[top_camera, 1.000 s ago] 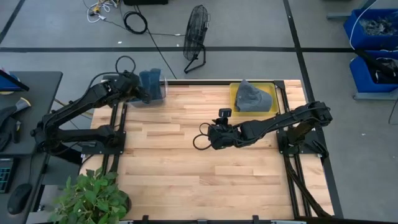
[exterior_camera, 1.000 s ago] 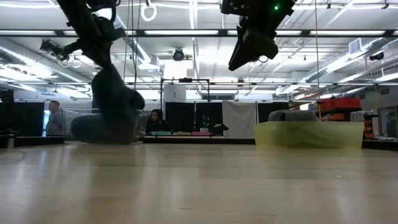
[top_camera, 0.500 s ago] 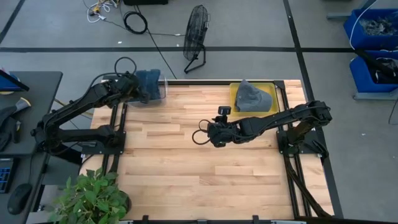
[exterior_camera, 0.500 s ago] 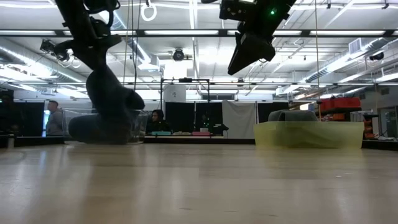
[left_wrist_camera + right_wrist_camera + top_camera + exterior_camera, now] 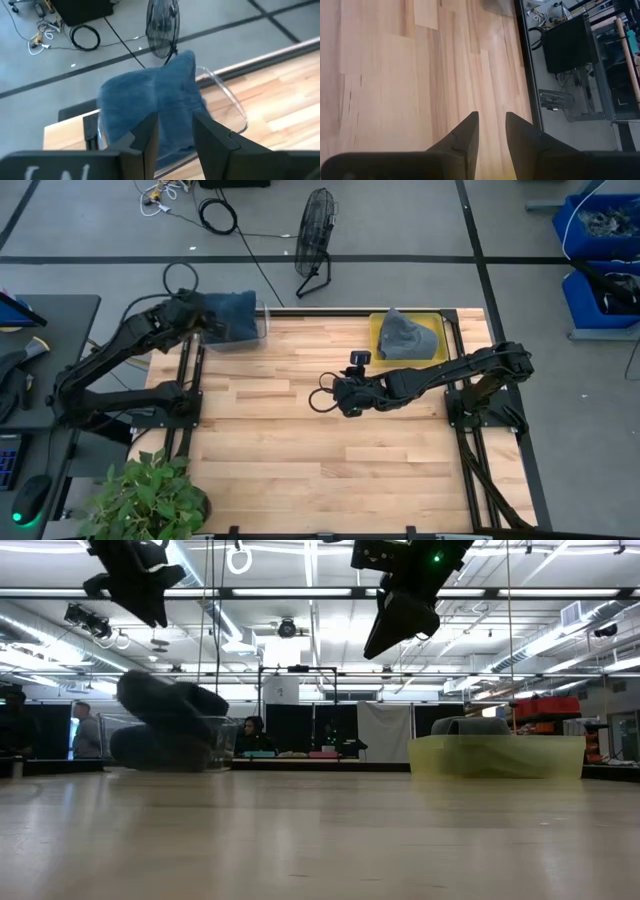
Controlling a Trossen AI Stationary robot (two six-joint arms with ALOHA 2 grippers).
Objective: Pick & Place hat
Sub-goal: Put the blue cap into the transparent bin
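A blue hat (image 5: 232,312) lies heaped in a clear bin (image 5: 258,332) at the table's far left corner. Its upper part (image 5: 165,700) stands above the bin's rim (image 5: 235,107). My left gripper (image 5: 175,117) hangs open above the hat and to its left (image 5: 148,618), clear of it. A grey hat (image 5: 405,338) sits in a yellow bin (image 5: 378,328) at the far right. My right gripper (image 5: 344,376) hovers over the middle of the table, open with nothing between its fingers (image 5: 491,116).
A floor fan (image 5: 318,230) stands beyond the far edge. A potted plant (image 5: 150,495) sits at the near left corner. Bare wooden tabletop (image 5: 300,470) stretches across the middle and near side. People (image 5: 88,730) are in the room beyond the table.
My left gripper has let go of the blue hat, risen, and drawn back toward the table's left edge. The hat hung upright below the fingers. It has now dropped and slumped over in the clear bin, spread wider.
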